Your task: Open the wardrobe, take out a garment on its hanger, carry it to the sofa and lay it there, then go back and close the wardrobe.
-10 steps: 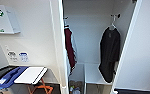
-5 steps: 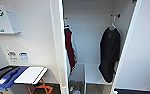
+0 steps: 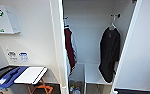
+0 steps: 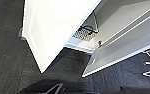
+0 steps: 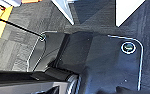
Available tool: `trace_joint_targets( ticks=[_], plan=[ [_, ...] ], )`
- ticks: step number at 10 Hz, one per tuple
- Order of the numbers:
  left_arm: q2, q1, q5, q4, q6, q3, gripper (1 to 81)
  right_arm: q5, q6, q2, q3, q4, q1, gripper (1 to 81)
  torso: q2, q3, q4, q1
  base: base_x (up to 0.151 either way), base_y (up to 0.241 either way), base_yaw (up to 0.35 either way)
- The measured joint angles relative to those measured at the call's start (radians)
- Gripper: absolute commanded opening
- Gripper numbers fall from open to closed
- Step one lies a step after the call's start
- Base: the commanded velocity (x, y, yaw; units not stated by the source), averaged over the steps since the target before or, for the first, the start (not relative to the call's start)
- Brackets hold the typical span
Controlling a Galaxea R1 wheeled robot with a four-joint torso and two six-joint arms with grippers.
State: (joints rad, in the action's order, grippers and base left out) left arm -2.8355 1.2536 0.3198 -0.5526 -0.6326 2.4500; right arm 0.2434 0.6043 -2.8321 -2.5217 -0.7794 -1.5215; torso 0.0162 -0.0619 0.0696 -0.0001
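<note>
From the head view you see the black garment (image 3: pixel 109 53), soft and light I think, hanging on its hanger (image 3: pixel 112 25) at the right inside the open wardrobe (image 3: pixel 58 37), so grab the hanger's hook; in both wrist views I cannot tell how either hand stands.

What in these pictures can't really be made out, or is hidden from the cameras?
- Hanger, head view: only the hook and a little of the top show; the black garment covers the rest.
- Dark red garment, head view: partly hidden behind the wardrobe door's edge.
- Wardrobe floor, head view: cluttered items too blurred to identify.
- Wall sign, head view: cut by the picture's edge, lettering unreadable.
</note>
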Motion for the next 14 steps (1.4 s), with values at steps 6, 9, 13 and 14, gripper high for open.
trace_joint_targets(
  ticks=[6, 9, 13, 14],
  plan=[
    [-0.09, -0.097, 0.0, 0.06, -0.024, 0.073, 81.1, 0.0, 0.004, -0.032, -0.019, 0.001, 0.006, 81.1, 0.0, 0.0, 0.0, 0.0, 0.0, 0.0, 0.0],
    [-0.149, -0.12, 0.0, 0.06, -0.027, 0.1, 81.1, -0.001, 0.004, -0.045, -0.072, 0.001, 0.007, 81.1, 0.0, 0.0, 0.0, 0.0, 0.0, 0.0, 0.0],
    [-0.138, -0.148, 0.041, 0.06, -0.027, 0.023, 81.1, 0.0, 0.004, -0.07, -0.081, 0.001, 0.018, 81.1, 0.0, 0.0, 0.0, 0.0, 0.0, 0.0, 0.0],
    [-0.145, -0.168, 0.048, 0.06, -0.027, 0.013, 81.1, -0.001, 0.004, -0.066, -0.083, 0.001, 0.017, 81.1, 0.0, 0.0, 0.0, 0.0, 0.0, 0.0, 0.0]
  ],
)
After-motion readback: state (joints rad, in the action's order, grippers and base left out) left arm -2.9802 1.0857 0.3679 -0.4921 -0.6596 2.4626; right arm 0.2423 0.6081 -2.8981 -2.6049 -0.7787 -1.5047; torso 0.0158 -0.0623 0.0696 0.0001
